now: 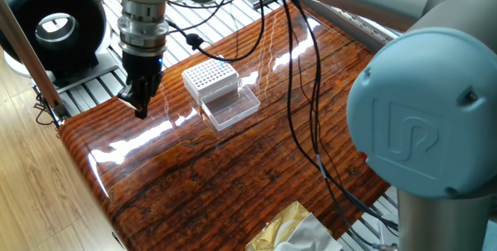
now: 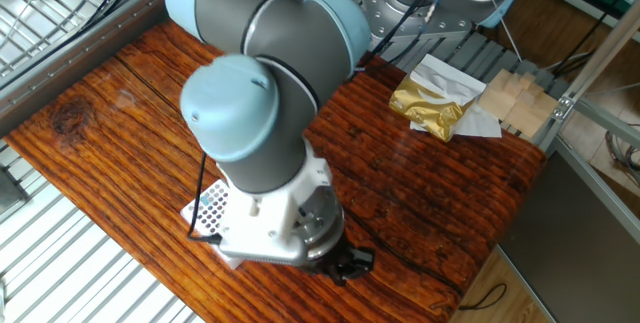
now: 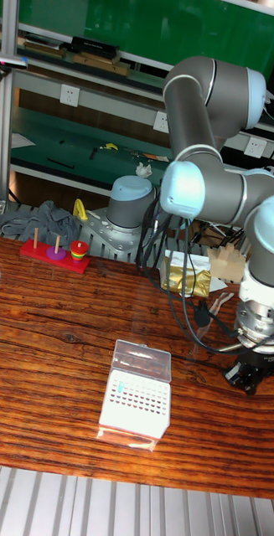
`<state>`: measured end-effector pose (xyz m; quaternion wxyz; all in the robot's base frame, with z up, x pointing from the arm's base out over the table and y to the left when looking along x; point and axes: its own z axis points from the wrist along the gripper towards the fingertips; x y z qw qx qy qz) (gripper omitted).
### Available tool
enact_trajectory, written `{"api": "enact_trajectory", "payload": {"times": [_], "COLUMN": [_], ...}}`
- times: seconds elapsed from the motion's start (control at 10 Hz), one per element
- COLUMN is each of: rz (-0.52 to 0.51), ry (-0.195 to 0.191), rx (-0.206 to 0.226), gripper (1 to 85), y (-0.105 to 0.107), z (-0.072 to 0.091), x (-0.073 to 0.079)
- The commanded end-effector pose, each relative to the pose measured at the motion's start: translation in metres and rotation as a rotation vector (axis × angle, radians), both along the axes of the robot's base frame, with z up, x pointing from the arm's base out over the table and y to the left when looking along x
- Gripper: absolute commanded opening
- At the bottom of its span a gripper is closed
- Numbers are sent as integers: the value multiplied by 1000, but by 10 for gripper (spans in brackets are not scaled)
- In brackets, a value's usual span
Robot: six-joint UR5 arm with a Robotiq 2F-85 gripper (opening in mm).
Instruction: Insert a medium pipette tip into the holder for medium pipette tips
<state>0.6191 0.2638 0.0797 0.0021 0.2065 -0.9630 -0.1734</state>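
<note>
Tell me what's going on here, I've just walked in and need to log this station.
A single UR5 arm is working over a wooden table. Its gripper hangs low near the table's edge, beside and apart from the holder for medium pipette tips, whose clear lid lies open. Whether the fingers hold a tip is too small to tell. Nothing is over the holder's white grid.

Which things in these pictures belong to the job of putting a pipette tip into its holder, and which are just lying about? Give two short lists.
Belong to the job:
gripper
holder for medium pipette tips, lid open

Just lying about:
gold foil bag
coloured ring stacking toy
wooden blocks
grey cloth
</note>
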Motion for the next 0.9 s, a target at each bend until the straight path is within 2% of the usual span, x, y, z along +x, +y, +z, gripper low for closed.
{"api": "enact_trajectory", "payload": {"times": [0.0,0.2,0.8], "rz": [-40,-37,-36], "ry": [13,0,-3], "rx": [11,15,0], "gripper": [10,10,10], "y": [-7,-10,-8], "z": [5,7,4], "x": [-6,-8,-5]}}
